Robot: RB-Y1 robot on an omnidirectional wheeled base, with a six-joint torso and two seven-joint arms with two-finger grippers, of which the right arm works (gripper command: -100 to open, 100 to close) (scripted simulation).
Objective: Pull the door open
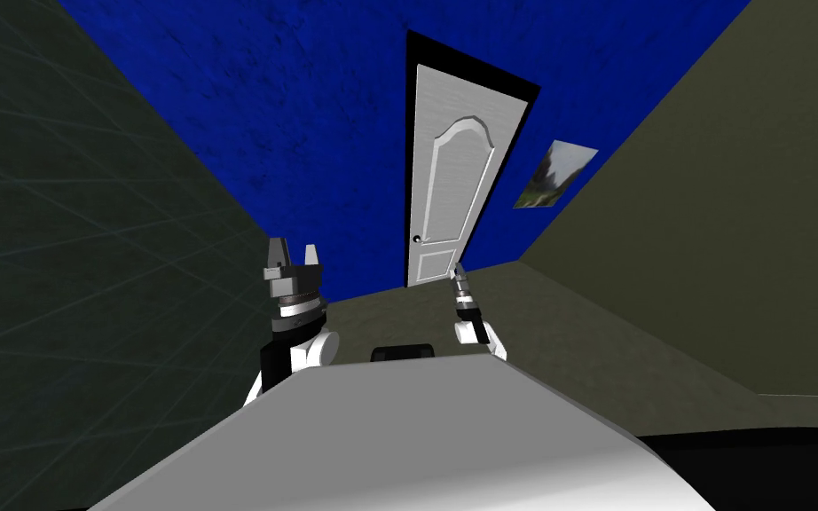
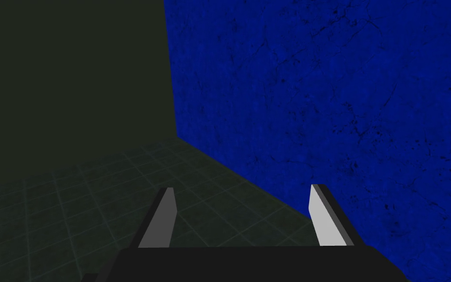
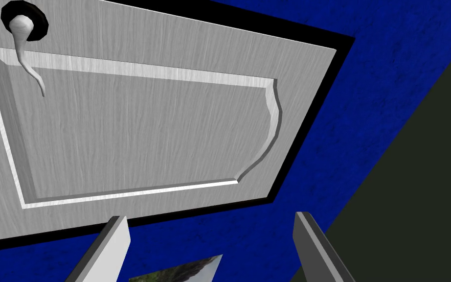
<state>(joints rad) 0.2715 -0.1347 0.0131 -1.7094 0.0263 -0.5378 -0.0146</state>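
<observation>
A light grey panelled door (image 1: 452, 177) sits in a black frame in the blue wall ahead, some way off across the floor. Its curved lever handle (image 1: 417, 239) is on the door's left edge, on a dark round plate. My right gripper (image 1: 459, 271) is held out toward the door's lower part, well short of it. In the right wrist view the door (image 3: 146, 132) and its handle (image 3: 24, 39) lie beyond the open right gripper (image 3: 210, 235), with nothing between the fingers. My left gripper (image 1: 294, 257) is raised at the left, open and empty (image 2: 241, 215).
A framed landscape picture (image 1: 554, 173) hangs on the blue wall to the right of the door. A dark tiled wall (image 1: 88, 266) runs along my left and an olive wall (image 1: 753, 222) along my right. Olive floor (image 1: 576, 337) stretches to the door.
</observation>
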